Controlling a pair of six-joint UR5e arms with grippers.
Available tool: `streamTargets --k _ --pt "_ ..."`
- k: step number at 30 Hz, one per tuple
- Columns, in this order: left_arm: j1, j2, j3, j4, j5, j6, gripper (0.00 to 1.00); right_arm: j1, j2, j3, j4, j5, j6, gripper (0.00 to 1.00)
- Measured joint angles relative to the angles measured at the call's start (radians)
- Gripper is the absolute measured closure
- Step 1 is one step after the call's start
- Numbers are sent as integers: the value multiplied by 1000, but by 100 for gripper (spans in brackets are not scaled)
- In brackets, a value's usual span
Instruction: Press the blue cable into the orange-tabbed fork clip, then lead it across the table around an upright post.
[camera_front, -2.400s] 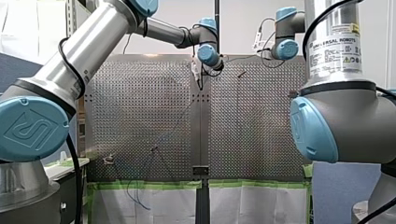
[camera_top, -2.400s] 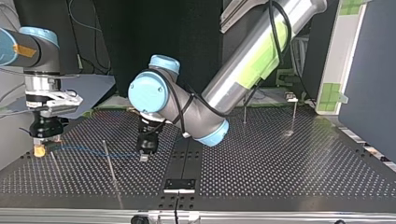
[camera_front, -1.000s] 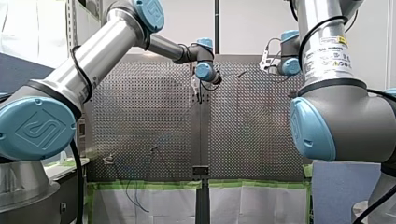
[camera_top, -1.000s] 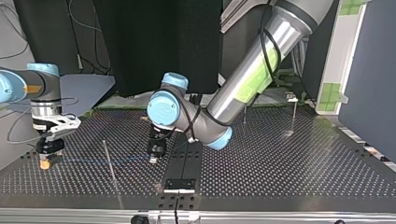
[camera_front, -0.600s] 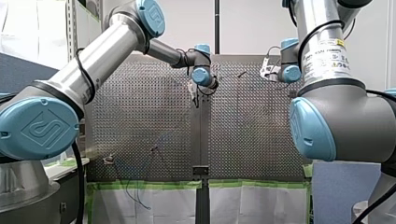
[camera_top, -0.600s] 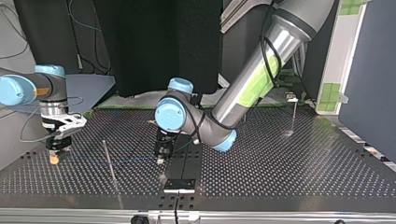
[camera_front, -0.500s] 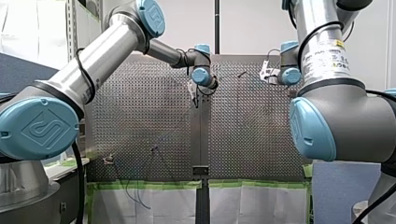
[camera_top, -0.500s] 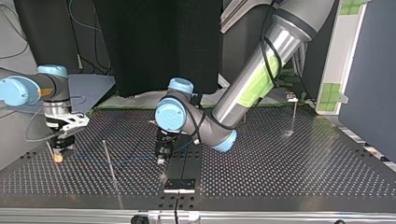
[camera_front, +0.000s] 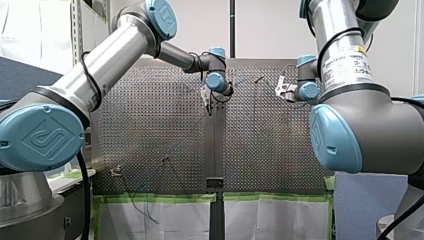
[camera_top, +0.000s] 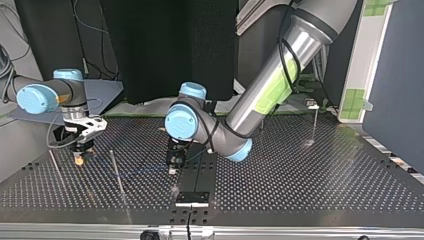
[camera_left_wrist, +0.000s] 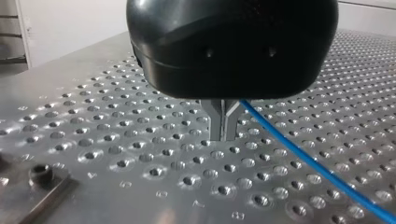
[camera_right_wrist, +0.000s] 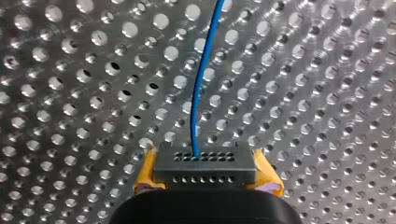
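In the top view the blue cable (camera_top: 135, 172) runs low over the perforated table (camera_top: 300, 170) between my two grippers. My left gripper (camera_top: 173, 167) stands near the middle seam. In the left wrist view its metal fingers (camera_left_wrist: 219, 122) stand together with only a thin slit, and the cable (camera_left_wrist: 303, 161) leads out from them. My right gripper (camera_top: 78, 160) hangs at the top view's left. In the right wrist view its yellow pads (camera_right_wrist: 145, 175) are shut on a grey perforated end block (camera_right_wrist: 205, 163), which the cable (camera_right_wrist: 201, 93) enters. A thin upright post (camera_top: 116, 172) stands between the grippers.
A second thin post (camera_top: 54, 167) stands left of my right gripper in the top view, and further posts (camera_top: 315, 122) stand at the far right. A black bracket (camera_top: 191, 197) sits at the near edge on the seam. A small fixture (camera_front: 116, 171) with cable sits low in the front view.
My right arm has carried the cable's end block toward the top view's right, past the leftmost post. My left gripper first shifted a little to the right, then stayed put.
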Motion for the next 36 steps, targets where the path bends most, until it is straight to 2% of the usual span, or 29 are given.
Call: streamTargets --k 1,2,4,5,6,7,8,10,14,28,31,36 --pt "-2 0 0 -2 0 6 69 1 1 0 0 0 -1 100" --pt "-3 0 0 -5 -1 12 69 2 3 1 1 1 -1 100" --pt "-6 0 0 -9 -2 24 47 4 5 5 0 2 -2 100" --pt "-7 0 0 -10 -3 28 47 5 7 7 -1 3 -3 100" --pt "-8 0 0 -12 -7 32 37 6 9 9 -2 3 -4 100" --pt "-9 0 0 -13 -11 34 23 7 10 11 -2 4 -5 100" --pt "-10 0 0 -14 -15 36 23 7 12 13 -3 5 -7 100" --pt "-12 0 0 -15 -21 40 2 10 15 18 -5 7 -11 100" --pt "-14 0 0 -17 -27 42 2 14 28 30 -8 15 -22 100" --pt "-16 0 0 -16 -79 39 2 23 125 58 -13 31 -87 100" --pt "-17 0 0 -16 -84 39 2 22 149 59 -15 33 -95 100" --pt "-18 0 0 -16 -93 39 2 23 195 59 -27 36 -99 100"
